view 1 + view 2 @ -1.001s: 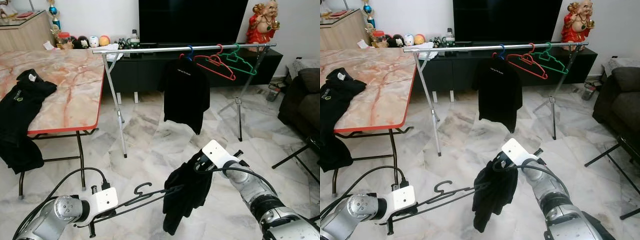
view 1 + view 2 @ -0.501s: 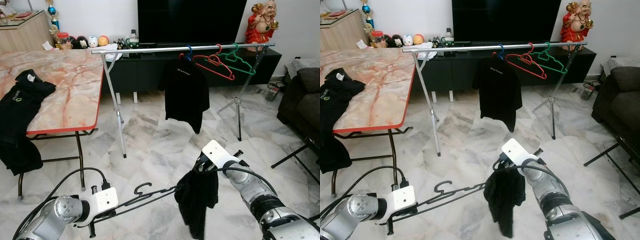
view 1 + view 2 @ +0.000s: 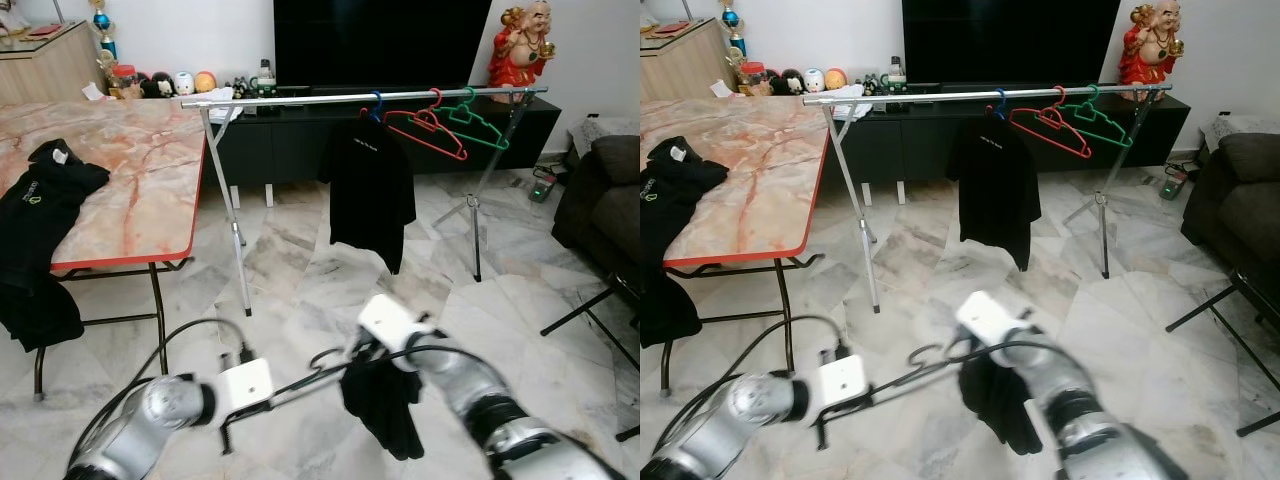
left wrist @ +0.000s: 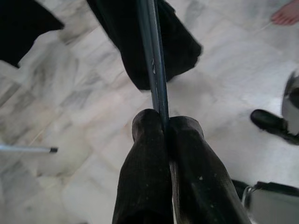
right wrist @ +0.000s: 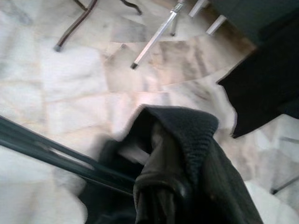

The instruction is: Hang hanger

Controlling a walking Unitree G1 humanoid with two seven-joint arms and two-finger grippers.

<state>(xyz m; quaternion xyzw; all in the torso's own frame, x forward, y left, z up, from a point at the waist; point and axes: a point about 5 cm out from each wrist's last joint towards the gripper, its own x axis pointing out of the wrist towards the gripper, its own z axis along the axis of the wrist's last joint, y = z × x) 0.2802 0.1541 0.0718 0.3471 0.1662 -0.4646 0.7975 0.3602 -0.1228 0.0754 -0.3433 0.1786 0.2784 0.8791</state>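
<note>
Hanger (image 3: 300,381), dark and thin, is pinched in the left gripper's (image 4: 164,133) jaws, arm low and extended forward. Right gripper (image 3: 372,352) reaches leftward, its jaws pinching a black garment (image 3: 385,400) against the hanger.

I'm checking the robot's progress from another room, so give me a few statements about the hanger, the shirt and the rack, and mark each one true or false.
1. The left gripper is shut on the dark hanger. True.
2. The right gripper holds a black garment near the hanger's end. True.
3. The clothes rail carries no hangers. False: a red hanger, a green hanger and a hanging black shirt are on it.
4. The marble-top table is bare. False: dark clothing lies on it.
5. The dark hanger already hangs on the rail. False: it is held low above the floor.
</note>
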